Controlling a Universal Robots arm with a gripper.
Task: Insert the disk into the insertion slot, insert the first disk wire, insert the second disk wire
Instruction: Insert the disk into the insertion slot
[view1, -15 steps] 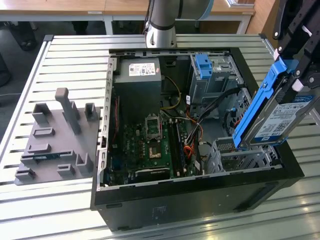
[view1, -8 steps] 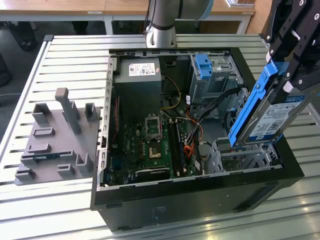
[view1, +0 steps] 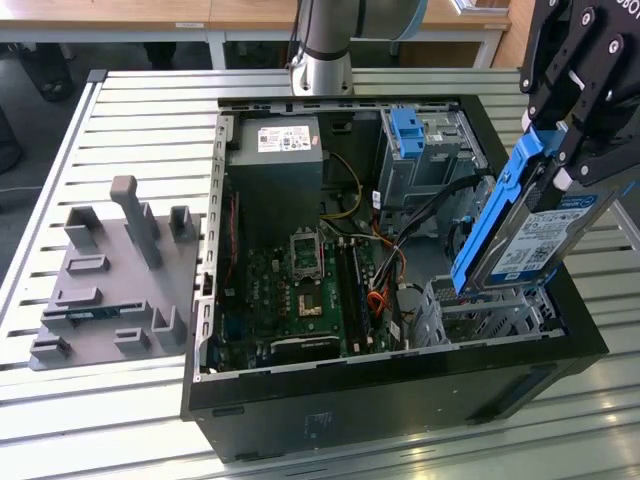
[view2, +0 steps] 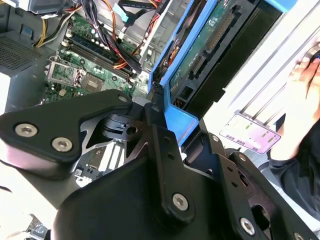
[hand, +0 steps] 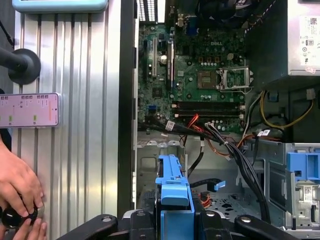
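The claw (view1: 560, 160) pinches the tilted disk (view1: 528, 238); below the claw, the insertion slot (view1: 488, 312) rim could catch it if misaligned.

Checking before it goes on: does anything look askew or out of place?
The disk hangs steeply tilted in the gripper, its lower end above the insertion slot, not seated in it. A person's hand lies on the slatted table beside the computer case.

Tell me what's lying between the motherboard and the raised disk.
In the exterior view, a tangle of black and orange cables lies between the motherboard and the disk, beside the insertion slot and its grey perforated wall.
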